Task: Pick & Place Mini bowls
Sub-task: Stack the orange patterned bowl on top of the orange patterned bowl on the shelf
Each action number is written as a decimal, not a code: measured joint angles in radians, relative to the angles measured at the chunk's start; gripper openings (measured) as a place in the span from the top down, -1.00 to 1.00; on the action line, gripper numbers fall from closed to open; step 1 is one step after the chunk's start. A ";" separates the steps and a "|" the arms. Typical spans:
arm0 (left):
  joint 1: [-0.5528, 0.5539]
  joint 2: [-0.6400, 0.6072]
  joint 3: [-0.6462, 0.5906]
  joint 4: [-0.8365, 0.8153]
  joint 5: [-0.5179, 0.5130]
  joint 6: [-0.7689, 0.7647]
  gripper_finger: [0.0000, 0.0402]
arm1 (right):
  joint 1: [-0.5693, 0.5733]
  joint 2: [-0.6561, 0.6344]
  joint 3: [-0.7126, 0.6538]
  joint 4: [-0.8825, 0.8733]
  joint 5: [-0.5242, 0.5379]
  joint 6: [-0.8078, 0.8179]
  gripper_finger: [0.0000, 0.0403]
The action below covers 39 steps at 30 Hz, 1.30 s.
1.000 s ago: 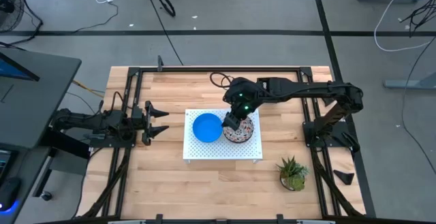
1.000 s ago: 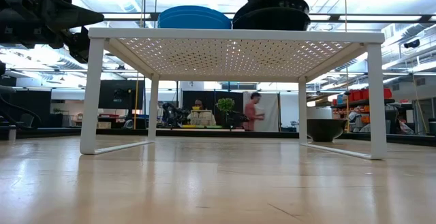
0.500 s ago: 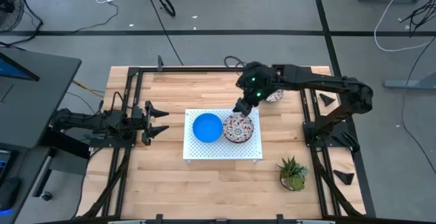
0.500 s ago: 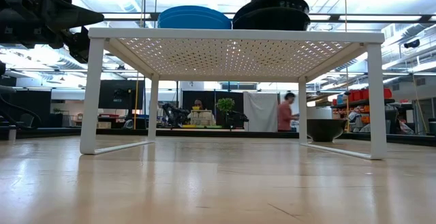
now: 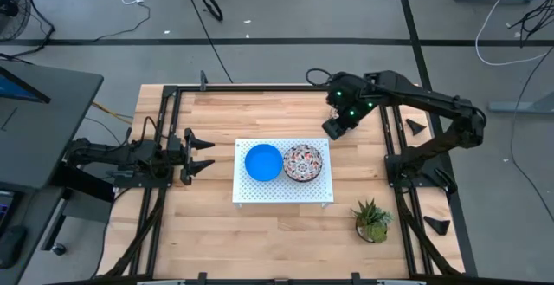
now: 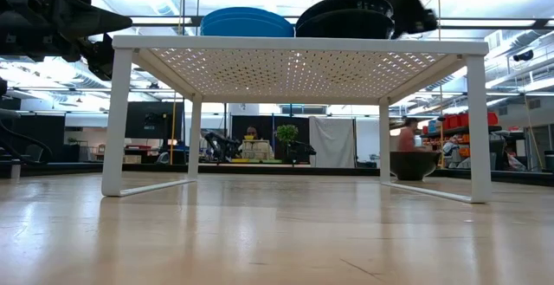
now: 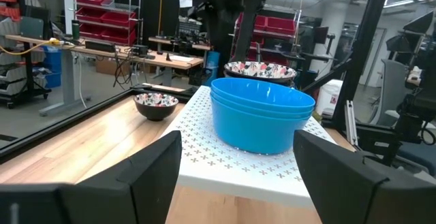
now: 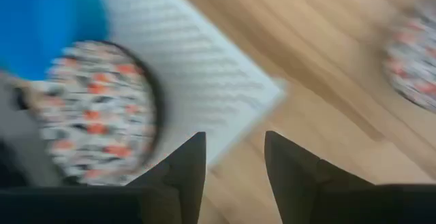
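Note:
Stacked blue mini bowls (image 5: 263,162) and a floral mini bowl (image 5: 303,162) stand side by side on the white perforated board (image 5: 286,191), which stands on legs above the table. In the left wrist view the blue stack (image 7: 262,115) is nearer and the floral one (image 7: 259,69) sits behind it. Another floral bowl (image 7: 155,105) rests on the wood beyond the board's far right corner and also shows in the right wrist view (image 8: 415,67). My right gripper (image 5: 332,131) hovers open and empty above that corner. My left gripper (image 5: 204,153) waits open at the table's left.
A small potted plant (image 5: 372,220) stands near the table's near right corner. Black frame rails run along the table's edges (image 5: 260,88). Bare wood lies between the board and the left gripper, and along the near edge (image 5: 260,242).
My right gripper has left the floral bowl on the board, rising and moving toward the table's far right, over the board's far right corner. The bowls on the board have stayed where they were.

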 joint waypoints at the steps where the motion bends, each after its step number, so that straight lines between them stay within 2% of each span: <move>1: 0.000 0.000 0.000 0.000 0.000 0.000 -0.44 | -0.003 -0.003 0.000 -0.033 0.026 0.013 0.25; 9: 0.000 0.000 0.000 0.000 0.000 0.000 -0.44 | -0.046 -0.023 0.000 -0.237 0.295 0.094 0.25; 11: 0.000 0.000 0.000 0.000 0.000 0.000 -0.44 | -0.057 -0.023 0.000 -0.280 0.329 0.100 0.25; 18: 0.000 0.000 0.000 0.000 0.000 0.000 -0.44 | -0.076 -0.023 0.000 -0.294 0.311 0.079 0.25; 32: 0.000 0.000 0.000 0.000 0.000 0.000 -0.44 | -0.333 -0.020 0.000 -0.216 0.326 0.029 0.25; 39: 0.000 0.000 0.000 0.000 0.000 0.000 -0.44 | -0.448 0.033 0.000 -0.184 0.323 0.020 0.25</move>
